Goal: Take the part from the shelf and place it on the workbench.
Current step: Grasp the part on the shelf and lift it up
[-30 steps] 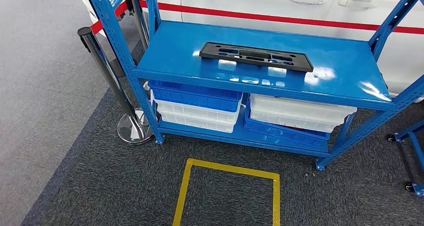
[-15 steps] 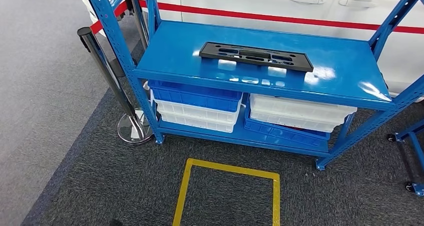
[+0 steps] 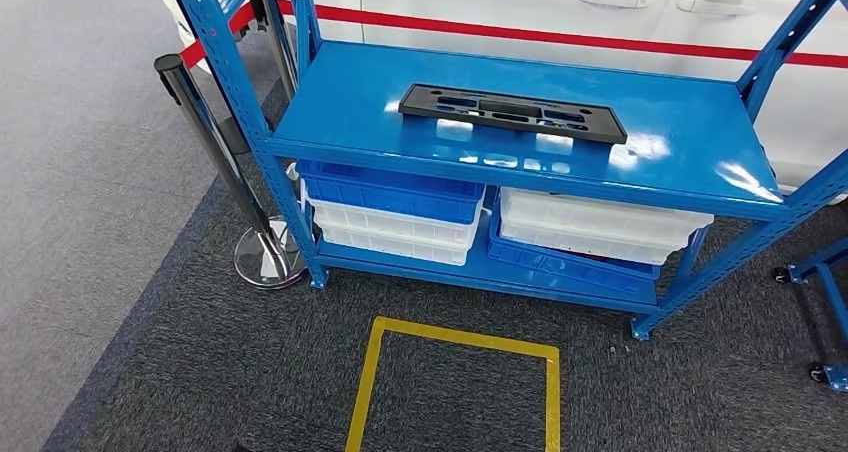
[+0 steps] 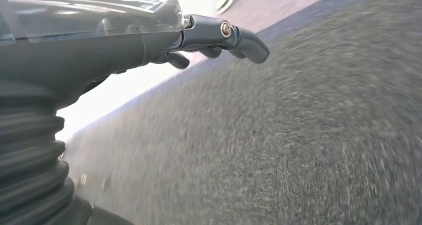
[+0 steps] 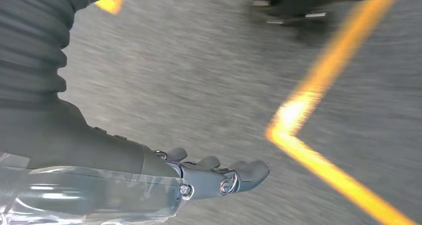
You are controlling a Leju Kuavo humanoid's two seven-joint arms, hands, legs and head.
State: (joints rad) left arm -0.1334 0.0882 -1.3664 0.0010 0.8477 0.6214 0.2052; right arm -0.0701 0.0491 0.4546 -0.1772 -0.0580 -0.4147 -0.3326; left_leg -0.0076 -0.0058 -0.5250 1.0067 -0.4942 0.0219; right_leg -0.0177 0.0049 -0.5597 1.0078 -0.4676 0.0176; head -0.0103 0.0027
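Note:
A long flat black part (image 3: pixel 512 112) with several slots lies on the top board of the blue shelf (image 3: pixel 350 102), a little left of its middle. My left hand (image 4: pixel 209 38) hangs over the grey carpet, fingers loosely stretched, holding nothing. Over the carpet beside a yellow floor line (image 5: pixel 318 150) hangs my right hand (image 5: pixel 219 175), its fingers also extended and empty. Both wrist views are blurred.
Blue and white bins (image 3: pixel 400 207) are stacked on the shelf's lower board. A chrome stanchion (image 3: pixel 225 162) with a red belt stands left of the shelf. A yellow taped square (image 3: pixel 455 387) marks the carpet in front. A white car (image 3: pixel 600 12) is behind, a blue cart frame (image 3: pixel 825 302) at right.
The head view is steady and the part has not moved. A small dark shape at the bottom edge has shifted slightly.

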